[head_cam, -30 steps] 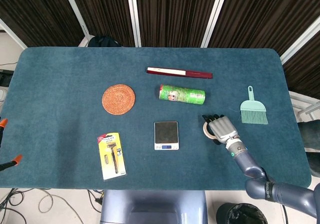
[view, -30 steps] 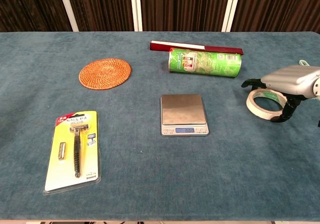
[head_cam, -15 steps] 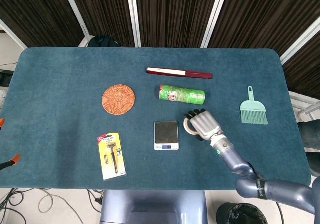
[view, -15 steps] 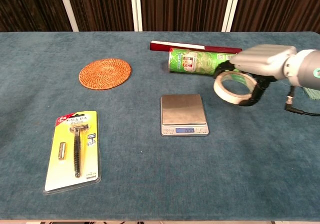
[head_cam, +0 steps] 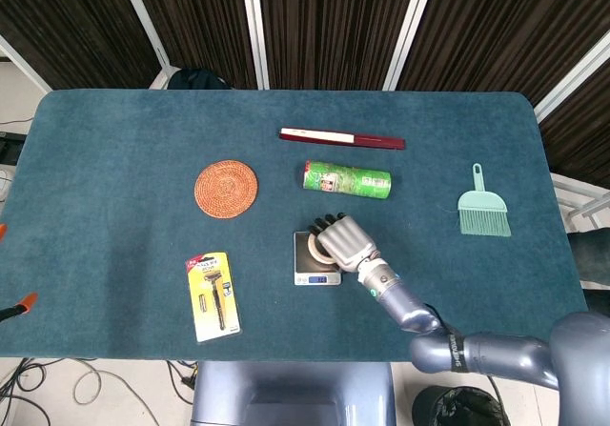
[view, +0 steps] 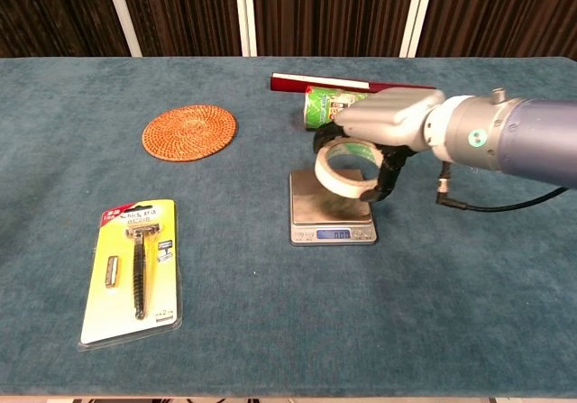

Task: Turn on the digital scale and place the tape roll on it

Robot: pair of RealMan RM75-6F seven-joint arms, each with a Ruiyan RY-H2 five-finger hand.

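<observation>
My right hand (head_cam: 344, 239) (view: 383, 125) grips the white tape roll (view: 343, 168) (head_cam: 309, 249) and holds it just over the platform of the digital scale (view: 332, 208) (head_cam: 315, 259). The roll hangs tilted, and I cannot tell whether it touches the platform. The scale's blue display (view: 342, 234) is lit at its front edge. My left hand's orange fingertips show at the left edge of the head view.
A green canister (head_cam: 347, 179) and a dark red flat case (head_cam: 341, 139) lie behind the scale. A woven coaster (head_cam: 226, 189) sits at the left, a razor in a yellow pack (head_cam: 213, 295) at the front left, and a green brush (head_cam: 483, 207) at the right.
My right hand has lifted the tape roll off the table at the right and carried it leftward until it hangs over the scale.
</observation>
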